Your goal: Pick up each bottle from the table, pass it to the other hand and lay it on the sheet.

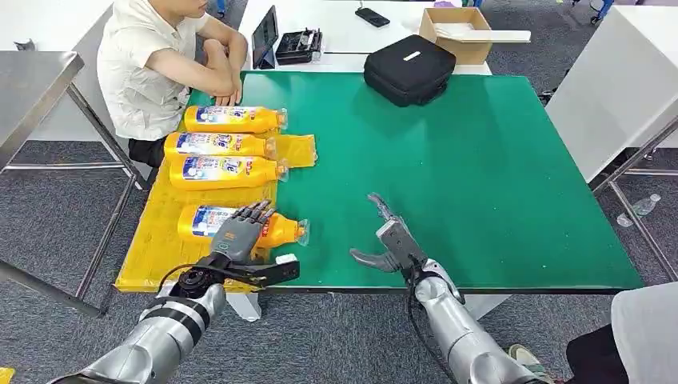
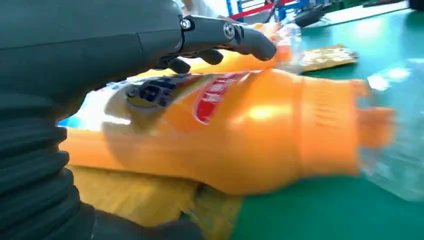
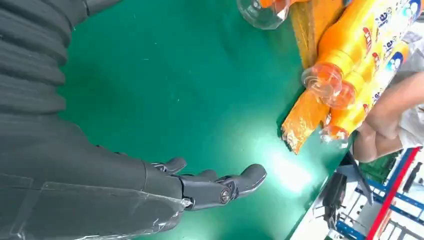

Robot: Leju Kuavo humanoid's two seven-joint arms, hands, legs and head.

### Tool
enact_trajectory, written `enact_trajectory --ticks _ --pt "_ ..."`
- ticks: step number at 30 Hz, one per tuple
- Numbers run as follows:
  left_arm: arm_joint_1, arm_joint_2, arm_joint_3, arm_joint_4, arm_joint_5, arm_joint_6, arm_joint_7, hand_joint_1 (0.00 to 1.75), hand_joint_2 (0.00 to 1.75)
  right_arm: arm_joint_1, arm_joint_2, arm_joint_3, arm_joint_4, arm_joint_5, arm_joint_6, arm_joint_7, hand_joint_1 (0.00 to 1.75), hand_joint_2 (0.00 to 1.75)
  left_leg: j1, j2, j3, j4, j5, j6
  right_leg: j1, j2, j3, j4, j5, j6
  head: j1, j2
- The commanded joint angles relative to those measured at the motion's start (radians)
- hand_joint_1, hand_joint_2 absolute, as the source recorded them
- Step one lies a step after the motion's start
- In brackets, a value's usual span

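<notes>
- Left hand (image 1: 237, 230) rests over the nearest bottle (image 1: 281, 230), grip unclear, at the yellow sheet's (image 1: 144, 254) front edge.
- Right hand (image 1: 389, 238), fingers apart, holds nothing.
- Risk: the round bottle could roll onto the green table (image 1: 480, 176).

arms: silver metal segments with black bands at the joints
left hand (image 1: 237, 234): grey back plate, darker fingers (image 1: 254, 213), black wrist ring
right hand (image 1: 393, 238): grey palm plate, thick grey thumb, dark fingers (image 3: 235, 182)
cables: thin black loops at both wrists
wrist covers: grey, ribbed like a bellows
screws: small silver heads on the finger links
</notes>
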Motion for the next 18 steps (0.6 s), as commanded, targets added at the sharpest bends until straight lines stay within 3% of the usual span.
enact_trajectory --ticks 1,6,13,18 --pt "0.180 -0.055 -0.082 -0.309 0.073 0.030 -0.027 0.00 1.75 0.062 -0.009 -0.057 -0.053 0.010 -0.014 0.036 0.00 1.75 0.001 -0.001 0.001 -0.001 -0.001 -0.001 0.001 -0.002 0.002 -0.002 -0.001 -0.002 0.000 0.000" --pt "0.214 -0.010 -0.174 -0.382 -0.015 0.049 0.017 0.00 1.75 0.086 -0.013 -0.075 -0.073 0.022 -0.015 0.045 0.00 1.75 0.001 0.001 -0.005 0.001 -0.002 -0.002 0.001 0.001 -0.005 0.000 -0.001 -0.002 0.000 0.000" --pt "0.233 -0.005 -0.188 -0.410 -0.048 0.124 0.066 0.00 1.75 0.105 -0.009 -0.091 -0.089 0.032 -0.022 0.043 0.00 1.75 0.001 0.002 -0.008 0.000 -0.002 -0.002 0.001 0.001 -0.008 0.000 -0.001 -0.003 0.000 0.000" --pt "0.356 0.012 -0.209 -0.675 -0.065 0.208 0.041 0.00 1.75 0.171 -0.003 -0.143 -0.228 0.031 -0.041 0.041 0.00 1.75 0.000 0.001 -0.011 0.000 -0.001 -0.001 0.001 0.001 -0.011 0.000 -0.001 -0.001 0.000 0.000"
